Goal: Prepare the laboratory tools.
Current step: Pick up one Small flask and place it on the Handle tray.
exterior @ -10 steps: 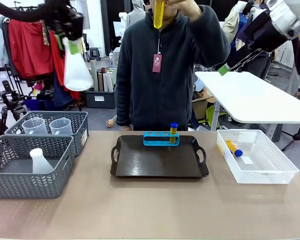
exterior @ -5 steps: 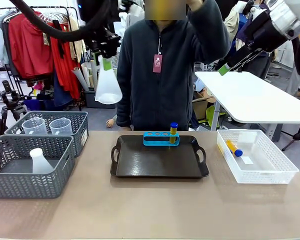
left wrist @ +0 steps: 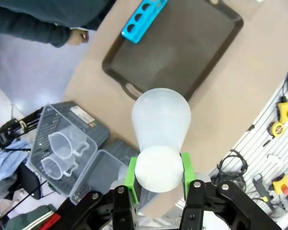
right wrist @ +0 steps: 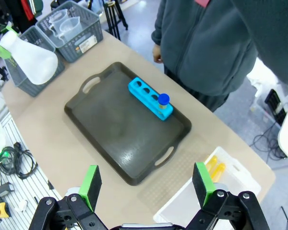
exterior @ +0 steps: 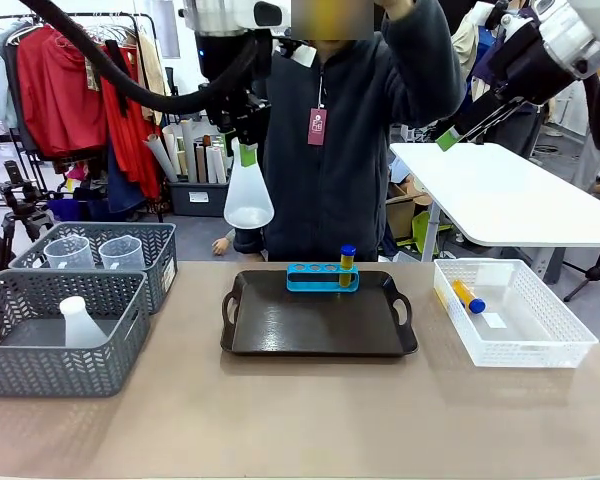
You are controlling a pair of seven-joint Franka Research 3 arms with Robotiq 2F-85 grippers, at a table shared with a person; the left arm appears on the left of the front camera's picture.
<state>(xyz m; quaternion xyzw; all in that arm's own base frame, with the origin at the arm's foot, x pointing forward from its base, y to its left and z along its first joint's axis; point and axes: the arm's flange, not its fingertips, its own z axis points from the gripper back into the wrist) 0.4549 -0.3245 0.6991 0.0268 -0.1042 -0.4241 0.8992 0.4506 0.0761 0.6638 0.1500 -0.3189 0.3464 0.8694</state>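
- Black tray point(exterior: 320, 325) sat mid-table, with the blue rack point(exterior: 320, 277) and one yellow tube point(exterior: 347, 260) at its far edge.
- Left gripper point(exterior: 244, 152) gripped the conical flask point(exterior: 248, 195) by the neck, long axis vertical and base down, high over the tray's left end. The set-down spot lay below and slightly right.
- Right gripper point(right wrist: 147, 183) was spread wide and empty, up high. The left arm was clearly nearer.
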